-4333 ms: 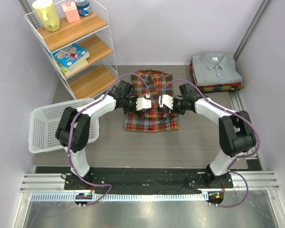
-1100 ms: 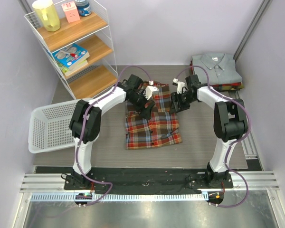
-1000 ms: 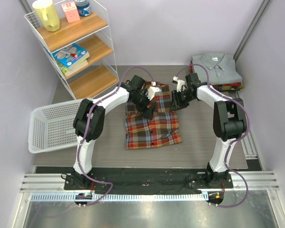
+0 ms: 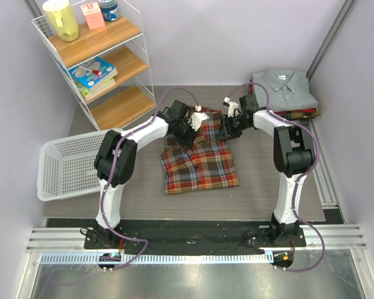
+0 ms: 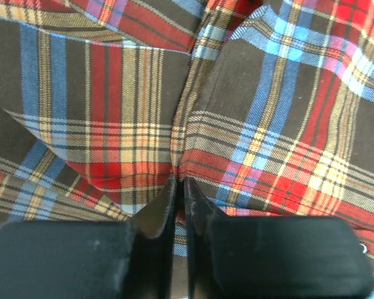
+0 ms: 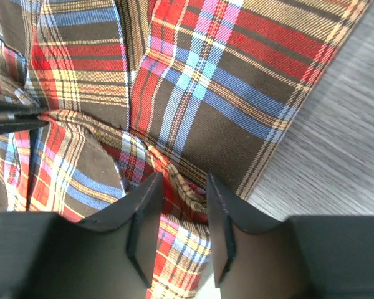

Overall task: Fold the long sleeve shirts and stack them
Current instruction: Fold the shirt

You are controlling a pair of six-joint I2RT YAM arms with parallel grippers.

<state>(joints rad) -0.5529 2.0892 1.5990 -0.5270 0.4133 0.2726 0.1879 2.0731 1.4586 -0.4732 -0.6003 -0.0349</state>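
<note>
The red, dark and cream plaid long sleeve shirt (image 4: 199, 167) lies partly folded mid-table; its cloth fills the left wrist view (image 5: 280, 112) and most of the right wrist view (image 6: 237, 75). My left gripper (image 4: 196, 122) (image 5: 179, 182) is at the middle of the shirt, shut on a pinch of plaid cloth. My right gripper (image 4: 228, 128) (image 6: 182, 180) is about midway along the shirt's right edge, its jaws apart with a raised fold of plaid between them. A stack of folded shirts, grey collared one (image 4: 283, 88) on top, sits at the back right.
A white wire shelf (image 4: 136, 43) with wooden boards stands at the back left. Left of the shirt lies a white laundry basket (image 4: 67, 167). Grey tabletop (image 6: 343, 156) shows right of the shirt. A metal rail (image 4: 319, 163) runs along the right side.
Both grippers have shifted slightly. The right jaws have opened. The shirt's near part has drawn up a little and lies flatter.
</note>
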